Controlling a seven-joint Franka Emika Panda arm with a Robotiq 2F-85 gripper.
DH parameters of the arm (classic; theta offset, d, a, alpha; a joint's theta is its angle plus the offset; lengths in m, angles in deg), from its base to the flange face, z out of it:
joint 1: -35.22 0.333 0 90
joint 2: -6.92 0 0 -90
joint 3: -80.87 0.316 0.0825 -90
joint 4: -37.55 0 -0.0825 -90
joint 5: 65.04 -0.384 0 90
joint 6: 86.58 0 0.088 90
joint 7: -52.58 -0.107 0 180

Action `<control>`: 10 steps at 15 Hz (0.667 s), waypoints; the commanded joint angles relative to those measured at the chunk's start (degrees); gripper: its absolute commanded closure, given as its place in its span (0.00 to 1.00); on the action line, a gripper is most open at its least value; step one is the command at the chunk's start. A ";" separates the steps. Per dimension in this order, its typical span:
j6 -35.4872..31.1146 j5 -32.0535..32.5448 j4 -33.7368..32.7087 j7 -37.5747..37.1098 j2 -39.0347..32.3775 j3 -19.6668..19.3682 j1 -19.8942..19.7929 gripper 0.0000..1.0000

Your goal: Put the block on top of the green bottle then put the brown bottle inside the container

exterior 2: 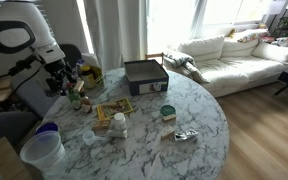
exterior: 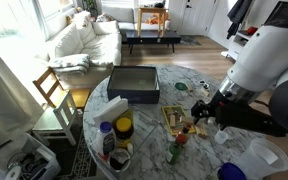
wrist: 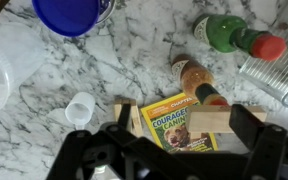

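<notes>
In the wrist view my gripper (wrist: 187, 122) hangs well above a yellow paperback book (wrist: 172, 122) on the marble table. A light wooden block (wrist: 210, 119) lies well below the fingers, on the side of the right one. The fingers are spread wide. The brown bottle (wrist: 194, 78) stands just beyond the block. The green bottle (wrist: 224, 32), with a red cap, is farther off at the upper right. The dark box-shaped container (exterior: 134, 85) sits at the table's far side and shows in both exterior views (exterior 2: 144, 73).
An open clear pitcher (wrist: 69, 12) and a small white cup (wrist: 79, 108) stand left of the book. A yellow-lidded jar (exterior: 124, 127) and a white bottle (exterior 2: 118, 123) are on the table. A wooden chair (exterior: 52, 88) and a sofa (exterior 2: 229, 55) stand nearby.
</notes>
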 commanded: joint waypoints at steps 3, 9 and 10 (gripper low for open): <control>-2.67 0.06 -3.45 -0.37 -5.23 -2.08 2.31 0.00; -3.24 -0.67 -5.84 0.38 -8.38 -3.69 3.60 0.00; -3.28 -0.91 -6.06 0.83 -8.76 -4.06 3.91 0.00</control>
